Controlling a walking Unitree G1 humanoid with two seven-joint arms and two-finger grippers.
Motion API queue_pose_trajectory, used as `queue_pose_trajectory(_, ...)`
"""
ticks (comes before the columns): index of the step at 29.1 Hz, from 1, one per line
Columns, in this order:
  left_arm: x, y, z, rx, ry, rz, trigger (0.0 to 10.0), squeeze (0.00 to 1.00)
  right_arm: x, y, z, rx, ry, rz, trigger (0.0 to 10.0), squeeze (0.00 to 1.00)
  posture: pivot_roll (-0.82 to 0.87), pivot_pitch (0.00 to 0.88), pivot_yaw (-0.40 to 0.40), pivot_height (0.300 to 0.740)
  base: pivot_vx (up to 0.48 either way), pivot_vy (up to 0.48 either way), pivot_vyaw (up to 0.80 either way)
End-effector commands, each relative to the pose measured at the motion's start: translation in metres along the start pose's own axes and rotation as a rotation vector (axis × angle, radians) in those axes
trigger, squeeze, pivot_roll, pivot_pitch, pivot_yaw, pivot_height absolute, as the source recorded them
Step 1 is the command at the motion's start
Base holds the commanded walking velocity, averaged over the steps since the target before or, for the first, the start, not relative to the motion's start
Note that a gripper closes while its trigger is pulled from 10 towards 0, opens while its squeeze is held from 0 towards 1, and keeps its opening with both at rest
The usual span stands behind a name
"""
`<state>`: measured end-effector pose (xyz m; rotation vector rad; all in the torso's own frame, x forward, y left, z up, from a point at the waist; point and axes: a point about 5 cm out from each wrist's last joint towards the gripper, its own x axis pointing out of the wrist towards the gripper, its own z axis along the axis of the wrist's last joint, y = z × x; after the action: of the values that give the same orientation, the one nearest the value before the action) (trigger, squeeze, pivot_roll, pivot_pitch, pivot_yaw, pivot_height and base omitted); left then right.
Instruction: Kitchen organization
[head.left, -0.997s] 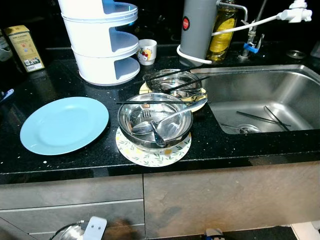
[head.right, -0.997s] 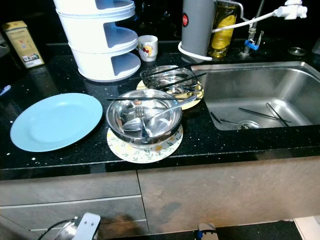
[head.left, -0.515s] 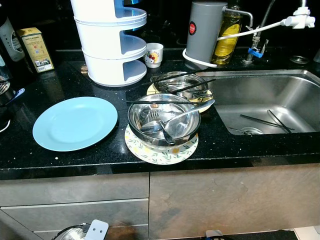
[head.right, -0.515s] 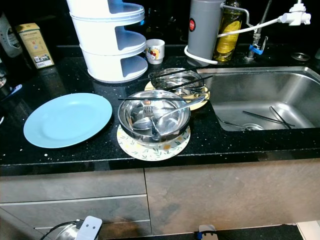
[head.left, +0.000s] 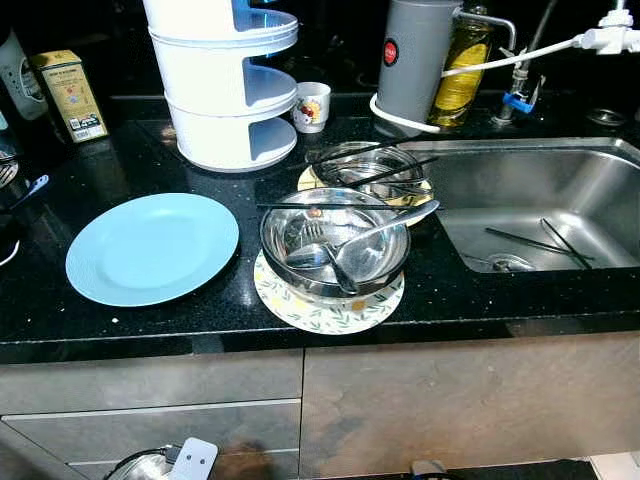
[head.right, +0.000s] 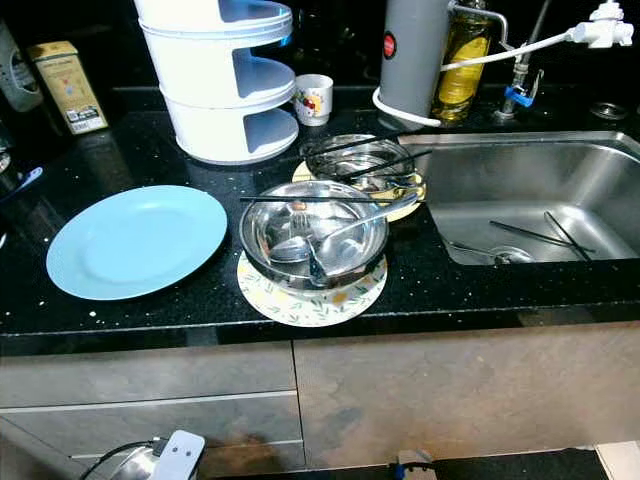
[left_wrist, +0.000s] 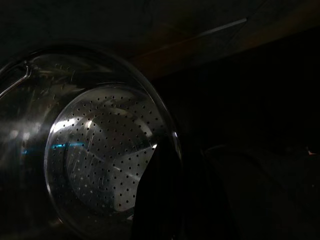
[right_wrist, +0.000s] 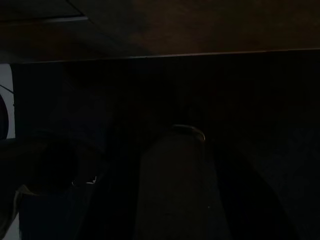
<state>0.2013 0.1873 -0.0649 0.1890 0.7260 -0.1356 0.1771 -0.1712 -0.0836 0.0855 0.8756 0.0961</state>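
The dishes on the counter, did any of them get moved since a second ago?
No, only the camera shifted, so the whole picture slid a little. The blue plate, the near steel bowl with its spoon and fork, and the chopsticks in the sink lie as before. The left claw holds a steel colander down below the counter.

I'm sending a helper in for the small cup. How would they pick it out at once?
On the black countertop, look at the back edge between the white tiered rack and the grey cylinder. The small cup stands there alone, white with a colourful printed picture, unlike the steel bowls in front.
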Motion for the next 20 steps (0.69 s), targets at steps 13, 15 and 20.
queue_pose_trajectory(13,-0.0037,0.0036,-0.0104,-0.021,0.034,0.007,10.0,0.00,-0.0037,-0.0026,-0.0140,0.012,0.047,-0.014,10.0,0.00,-0.06,0.132,-0.006,0.740,0.000,0.000,0.00)
queue_pose_trajectory(15,-0.0029,0.0051,-0.0087,-0.052,0.030,0.018,10.0,0.00,-0.0033,-0.0017,-0.0127,0.025,0.036,-0.014,10.0,0.00,-0.07,0.139,-0.006,0.740,0.000,0.000,0.00)
queue_pose_trajectory(20,-0.0019,0.0053,-0.0069,-0.086,0.030,0.031,10.0,0.00,-0.0032,-0.0019,-0.0117,0.042,0.030,-0.016,10.0,0.00,-0.06,0.149,-0.010,0.740,0.000,0.000,0.00)
